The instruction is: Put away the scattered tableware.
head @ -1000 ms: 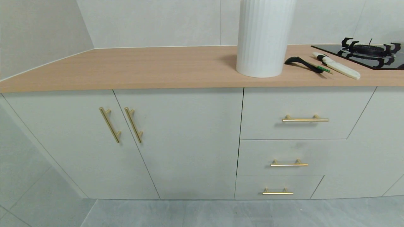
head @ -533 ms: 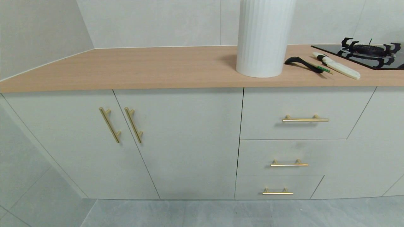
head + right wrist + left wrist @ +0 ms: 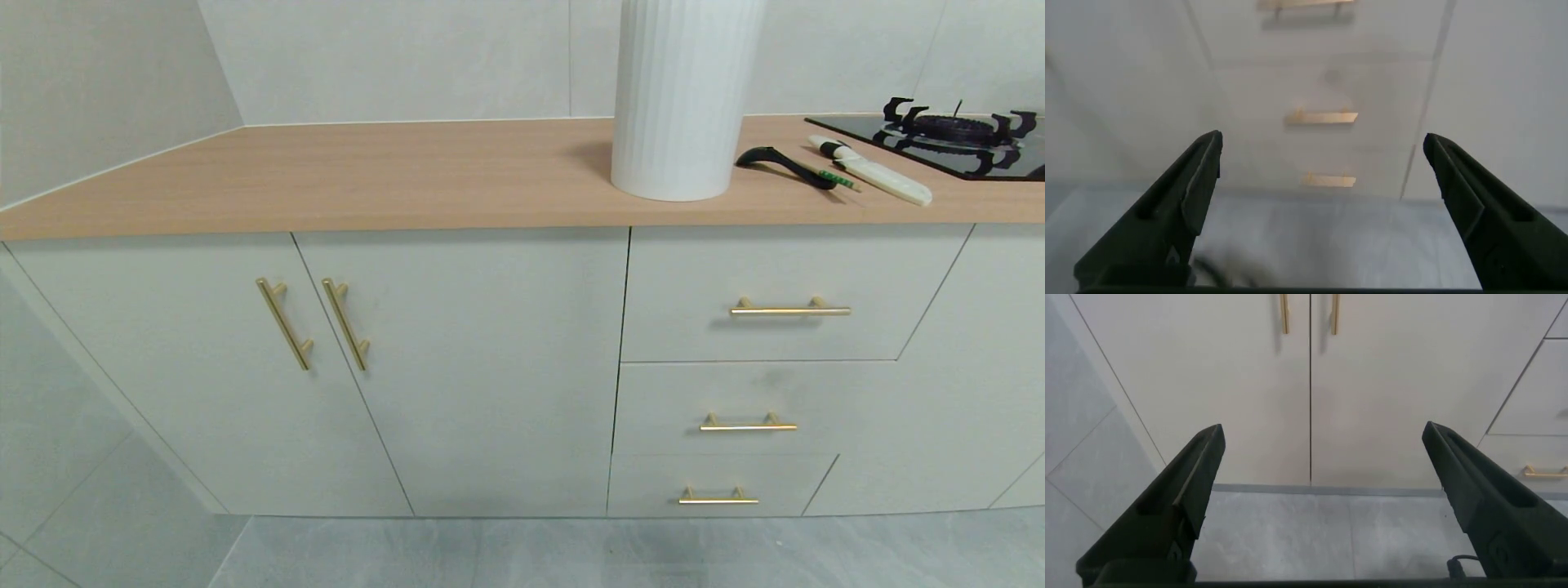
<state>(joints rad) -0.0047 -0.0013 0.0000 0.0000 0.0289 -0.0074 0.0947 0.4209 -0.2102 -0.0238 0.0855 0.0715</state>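
On the wooden countertop [image 3: 392, 175], right of a tall white ribbed container [image 3: 684, 98], lie a black-handled utensil [image 3: 785, 166], a thin green-banded stick [image 3: 833, 177] and a white sheathed knife [image 3: 872, 171]. My left gripper [image 3: 1323, 433] is open, low before the double cabinet doors [image 3: 1310, 384] and the floor. My right gripper [image 3: 1323, 139] is open too, facing the drawer fronts with gold handles [image 3: 1321, 118]. Nothing sits between either pair of fingers.
A black gas hob [image 3: 951, 135] occupies the counter's far right. Below the counter are two doors with gold handles [image 3: 314, 322] and three shut drawers [image 3: 788, 309]. Grey tiled floor [image 3: 522, 551] runs along the cabinet base; tiled walls close the back and left.
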